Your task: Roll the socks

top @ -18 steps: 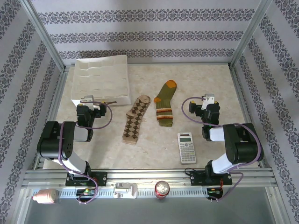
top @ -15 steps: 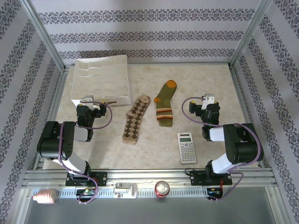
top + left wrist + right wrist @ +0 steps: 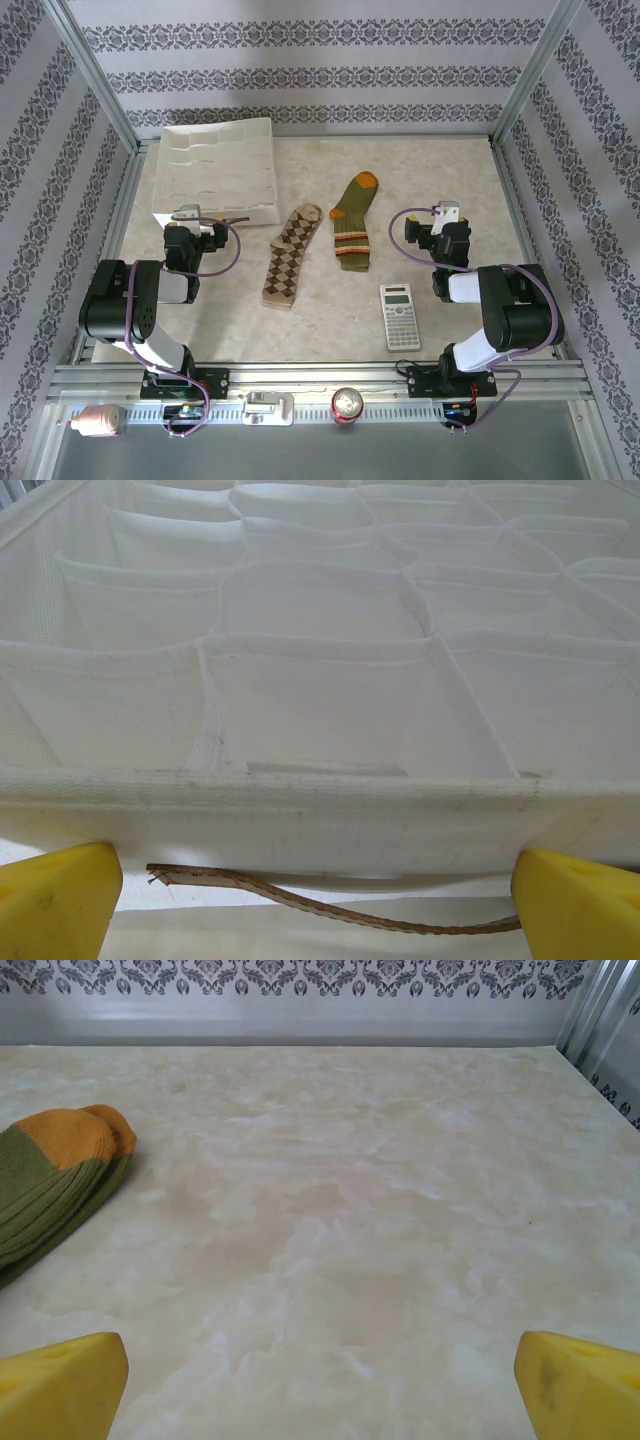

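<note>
Sock with brown diamonds [image 3: 287, 258] lies flat mid bench [image 3: 440, 165], green sock [image 3: 352, 225] just beside. Left end effector [image 3: 318, 902] spread wide, empty, facing white box [image 3: 215, 165]. Right end effector [image 3: 320, 1385] spread wide, empty.

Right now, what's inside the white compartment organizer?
White fabric dividers form cells in the organizer; the cells that show hold nothing. The near row's floors are hidden behind the front wall. The argyle sock and olive sock lie outside it.

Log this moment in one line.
rolling: not started | argyle sock: flat | green sock: flat | left gripper: open, empty | right gripper: open, empty
</note>
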